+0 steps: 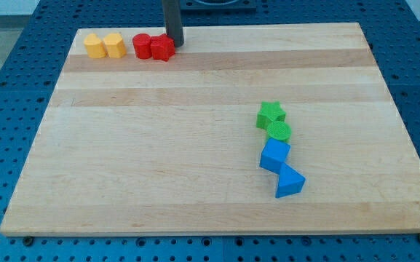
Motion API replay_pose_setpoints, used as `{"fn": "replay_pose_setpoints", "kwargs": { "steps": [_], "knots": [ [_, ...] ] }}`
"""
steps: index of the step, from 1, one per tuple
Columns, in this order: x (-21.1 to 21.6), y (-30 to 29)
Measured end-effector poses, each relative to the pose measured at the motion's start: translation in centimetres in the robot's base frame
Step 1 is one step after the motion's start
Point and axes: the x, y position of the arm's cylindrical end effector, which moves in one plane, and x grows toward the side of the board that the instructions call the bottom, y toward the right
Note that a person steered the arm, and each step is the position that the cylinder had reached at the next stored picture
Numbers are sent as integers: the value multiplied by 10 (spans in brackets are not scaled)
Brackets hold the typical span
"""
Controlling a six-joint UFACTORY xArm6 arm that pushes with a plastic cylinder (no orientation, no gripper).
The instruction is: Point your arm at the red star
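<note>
My tip (174,44) touches the red star (163,49) at board (195,189) top edge; no gripper. Blocks: two red, two yellow, two green, two blue.

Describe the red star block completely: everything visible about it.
The red star is a small, glossy, plastic-looking block lying flat near the top edge of the wooden board, left of centre in the view. Its points are only roughly discernible. On its left it touches the red cylinder; the pair sits just right of two yellow blocks. My tip stands at its upper right, apparently touching or nearly touching it; contact can't be confirmed.
</note>
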Motion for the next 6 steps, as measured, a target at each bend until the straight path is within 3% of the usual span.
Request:
{"fn": "replay_pose_setpoints", "kwargs": {
  "steps": [2, 6],
  "knots": [
    [-5, 38],
    [-20, 4]
  ]
}}
